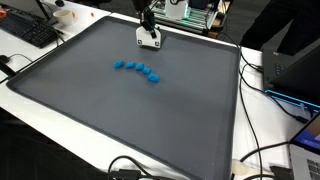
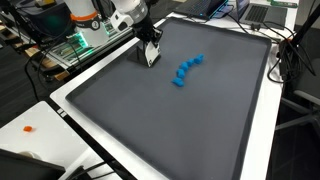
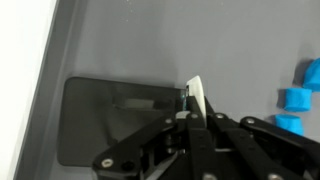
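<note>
Gripper [image 3: 197, 112] linkage, black, fills the lower part of the wrist view. Its fingertips are clenched on a white piece [image 3: 198, 95]. This piece looks thin edge-on in the wrist view. In both exterior views it shows a broader, pale face [image 1: 150, 41] [image 2: 153, 57]. It hangs upright under the gripper [image 1: 150, 33], at or just above the mat; contact with the mat cannot be told.

Location: the white piece is near one edge of the dark grey mat [image 1: 120, 110], close to the equipment behind it. The mat's dark border [image 3: 48, 60] runs just beside the gripper in the wrist view.

A curved row of blue blocks [image 1: 138, 69] lies near the white piece and apart from it. Beyond the blocks, a wide stretch of mat [image 2: 170, 130] reaches the opposite edge. A keyboard [image 1: 30, 30] and cables [image 1: 268, 152] lie off the mat, on the white table [image 1: 265, 120].
</note>
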{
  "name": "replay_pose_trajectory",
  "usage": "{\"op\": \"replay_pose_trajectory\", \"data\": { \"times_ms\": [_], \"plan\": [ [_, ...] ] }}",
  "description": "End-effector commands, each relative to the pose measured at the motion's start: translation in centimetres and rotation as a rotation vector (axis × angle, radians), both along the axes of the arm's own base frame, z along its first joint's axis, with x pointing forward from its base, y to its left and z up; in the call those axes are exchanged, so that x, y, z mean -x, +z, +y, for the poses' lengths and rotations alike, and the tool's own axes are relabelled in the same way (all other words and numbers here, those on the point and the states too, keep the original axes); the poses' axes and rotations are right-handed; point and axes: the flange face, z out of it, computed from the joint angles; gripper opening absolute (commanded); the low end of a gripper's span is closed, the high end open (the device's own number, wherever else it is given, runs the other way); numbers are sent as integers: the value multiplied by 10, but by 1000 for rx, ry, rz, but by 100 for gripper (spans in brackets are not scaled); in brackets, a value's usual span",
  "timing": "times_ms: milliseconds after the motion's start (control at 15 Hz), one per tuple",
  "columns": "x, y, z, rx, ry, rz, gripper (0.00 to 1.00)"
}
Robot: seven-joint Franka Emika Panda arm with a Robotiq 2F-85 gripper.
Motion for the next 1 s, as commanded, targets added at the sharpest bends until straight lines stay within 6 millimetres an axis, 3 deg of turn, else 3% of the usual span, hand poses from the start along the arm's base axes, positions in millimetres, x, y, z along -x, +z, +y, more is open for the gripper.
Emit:
{"op": "replay_pose_trajectory", "data": {
  "times_ms": [0,933],
  "plan": [
    [7,-6,0,-3,-16,-6,1],
    [8,-16,-4,-11,-41,14,1]
  ]
}}
